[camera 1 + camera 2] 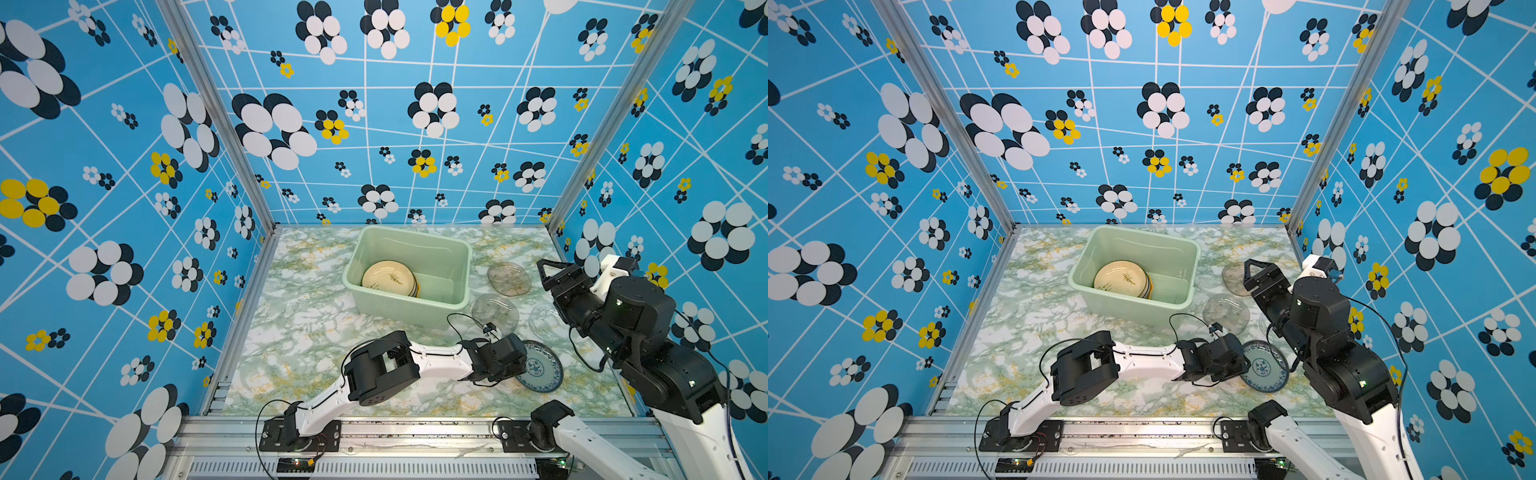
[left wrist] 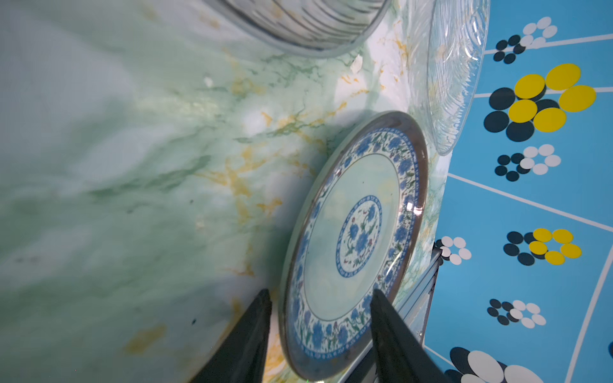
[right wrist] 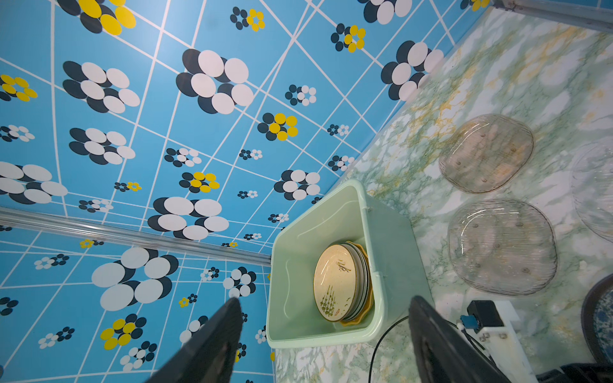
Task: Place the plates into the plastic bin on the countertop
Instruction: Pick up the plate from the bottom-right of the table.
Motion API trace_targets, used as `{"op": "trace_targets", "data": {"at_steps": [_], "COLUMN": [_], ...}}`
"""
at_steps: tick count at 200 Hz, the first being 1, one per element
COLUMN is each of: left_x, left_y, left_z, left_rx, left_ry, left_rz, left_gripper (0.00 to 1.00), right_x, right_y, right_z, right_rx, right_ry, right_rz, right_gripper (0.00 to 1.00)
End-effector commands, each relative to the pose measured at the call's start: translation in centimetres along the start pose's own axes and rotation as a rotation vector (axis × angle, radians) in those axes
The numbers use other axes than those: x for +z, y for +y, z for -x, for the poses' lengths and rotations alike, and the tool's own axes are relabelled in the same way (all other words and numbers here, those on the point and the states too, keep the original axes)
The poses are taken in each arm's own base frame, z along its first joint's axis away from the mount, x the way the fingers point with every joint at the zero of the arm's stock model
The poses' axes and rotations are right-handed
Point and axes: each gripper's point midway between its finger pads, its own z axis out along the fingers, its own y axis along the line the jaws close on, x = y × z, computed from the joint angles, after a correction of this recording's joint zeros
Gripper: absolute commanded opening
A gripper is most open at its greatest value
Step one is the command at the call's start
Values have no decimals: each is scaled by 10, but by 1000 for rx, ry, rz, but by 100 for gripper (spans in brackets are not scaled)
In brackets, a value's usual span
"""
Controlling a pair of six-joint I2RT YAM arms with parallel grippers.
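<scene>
A blue-white patterned plate (image 1: 542, 368) (image 2: 355, 238) lies near the front right of the countertop (image 1: 299, 332). My left gripper (image 2: 318, 295) (image 1: 517, 365) is closing and straddles its near rim, one finger outside the rim and the other over the patterned border. The mint-green plastic bin (image 1: 415, 239) (image 3: 368, 212) holds a stack of plates topped by a cream plate (image 1: 388, 278) (image 3: 335, 282). Clear glass plates (image 1: 509, 279) (image 1: 495, 313) (image 3: 502, 247) lie right of the bin. My right gripper (image 1: 548, 270) (image 3: 323, 301) hangs open and empty above them.
A third clear plate (image 1: 542, 320) is partly hidden under my right arm. A black cable (image 1: 461, 320) loops from the left wrist near the bin's front wall. Patterned blue walls close in three sides, and an aluminium rail (image 1: 415, 428) runs along the front.
</scene>
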Motion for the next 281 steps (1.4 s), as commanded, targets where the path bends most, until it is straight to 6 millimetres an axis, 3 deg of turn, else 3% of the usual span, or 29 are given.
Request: {"op": "trace_targets", "data": {"at_steps": [1, 57, 117, 163, 206, 251, 281], "left_x": [11, 15, 14, -2, -31, -54, -78], "left_y": [12, 25, 26, 20, -24, -85, -125], "left_z": [3, -4, -12, -16, -11, -12, 1], "left_rx": [-1, 5, 55, 94, 209, 359, 397], "left_ry": [10, 54, 114, 139, 124, 135, 82], "left_rz": [10, 63, 122, 148, 62, -62, -138], "left_gripper": [46, 27, 9, 0, 0, 0, 0], "right_x": [1, 1, -1, -2, -6, -17, -23], "right_y": [-5, -4, -8, -9, 3, 52, 76], "right_z": [-3, 1, 3, 7, 15, 18, 12], "right_rx": [-5, -5, 17, 18, -7, -63, -102], "right_ry": [7, -7, -25, -44, -65, -45, 18], "right_rz": [-18, -23, -31, -37, -2, 226, 316], "right_gripper": [81, 81, 81, 82, 82, 83, 83]}}
